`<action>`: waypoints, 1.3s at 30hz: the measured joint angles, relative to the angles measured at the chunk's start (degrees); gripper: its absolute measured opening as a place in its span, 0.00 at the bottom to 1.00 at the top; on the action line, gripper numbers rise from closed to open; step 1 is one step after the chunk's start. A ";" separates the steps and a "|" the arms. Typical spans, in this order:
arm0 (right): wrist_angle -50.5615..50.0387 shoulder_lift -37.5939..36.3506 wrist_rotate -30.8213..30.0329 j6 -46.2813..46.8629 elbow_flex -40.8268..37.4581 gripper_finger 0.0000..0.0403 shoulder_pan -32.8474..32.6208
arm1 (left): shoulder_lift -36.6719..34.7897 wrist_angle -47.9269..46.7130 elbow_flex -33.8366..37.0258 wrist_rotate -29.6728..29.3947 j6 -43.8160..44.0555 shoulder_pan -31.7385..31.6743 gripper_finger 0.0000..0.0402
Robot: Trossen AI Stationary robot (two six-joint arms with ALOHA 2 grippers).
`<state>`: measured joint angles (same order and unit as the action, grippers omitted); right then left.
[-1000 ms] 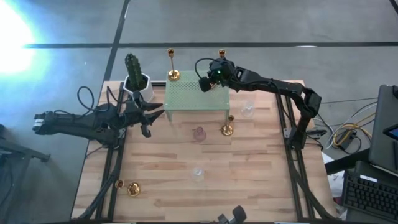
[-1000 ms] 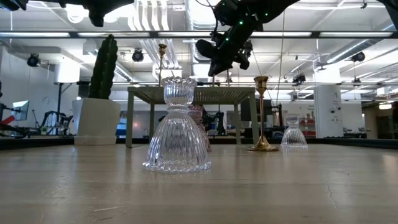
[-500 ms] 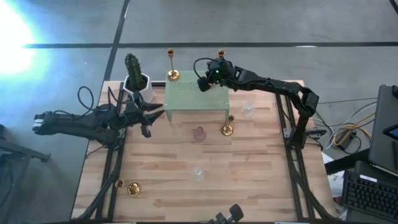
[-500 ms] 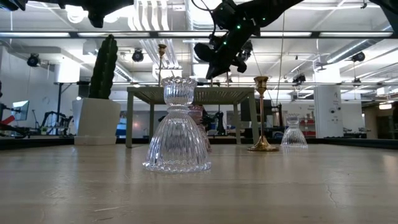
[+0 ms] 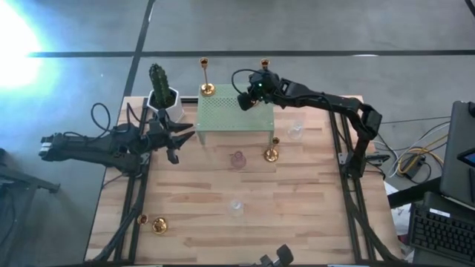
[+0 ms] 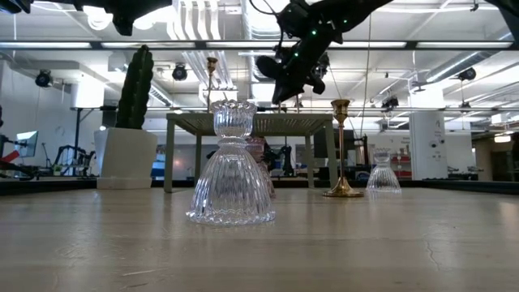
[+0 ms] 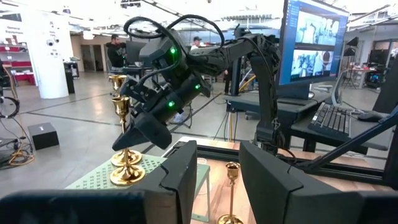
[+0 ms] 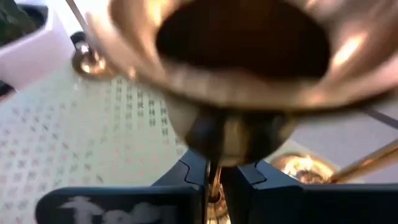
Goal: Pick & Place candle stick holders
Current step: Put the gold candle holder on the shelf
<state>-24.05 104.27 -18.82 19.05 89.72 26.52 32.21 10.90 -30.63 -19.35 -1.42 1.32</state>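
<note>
Item: right gripper point(image 5: 247, 100), fingers pinching the slim stem of a shiny gold candle stick holder point(image 8: 233, 68) above the green perforated metal stand point(image 5: 232, 113), shifted marginally since earlier, placement pending; left gripper point(image 5: 180, 139) idle, half-spread, beside stand.
</note>
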 joint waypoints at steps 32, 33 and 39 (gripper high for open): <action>0.17 -0.23 -0.38 -1.72 -0.04 0.53 -0.42 | 0.00 -0.04 0.00 0.04 0.16 -0.02 0.31; 0.20 -0.36 -0.38 -1.71 -0.03 0.52 -0.51 | -0.06 -0.04 0.00 0.04 0.16 0.00 0.31; -1.60 -1.62 -1.12 -1.23 0.01 0.49 -0.75 | -0.50 -0.15 0.00 0.04 0.16 0.00 0.31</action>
<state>-25.66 102.65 -19.95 17.82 89.73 25.77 31.71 10.74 -30.63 -19.31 -1.26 1.32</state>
